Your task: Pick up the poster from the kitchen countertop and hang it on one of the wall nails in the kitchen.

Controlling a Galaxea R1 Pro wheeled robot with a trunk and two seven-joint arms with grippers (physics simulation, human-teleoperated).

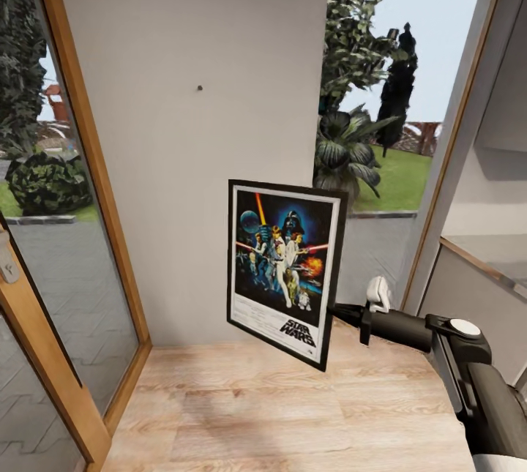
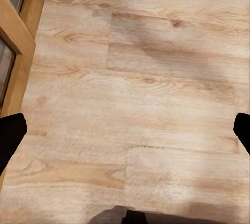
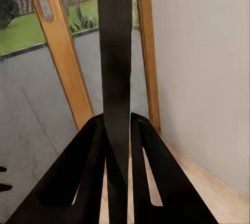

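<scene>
Nearest, left end effector (image 2: 125, 130) hangs over bare wood floor (image 2: 135, 78), fingers spread wide, nothing held. Right end effector (image 3: 119, 146) is clamped on the poster (image 1: 285, 271), gripping the frame's right edge about mid-height; in the wrist view the black frame edge runs straight up between the fingers. Poster hangs in the air, tilted, clear of the floor, in front of the off-white wall (image 1: 183, 33). Looks stiff, flat, light; a one-edge grip probably lets it swing or slip. Farther up the wall, one nail (image 1: 199, 87) sits well above the poster.
</scene>
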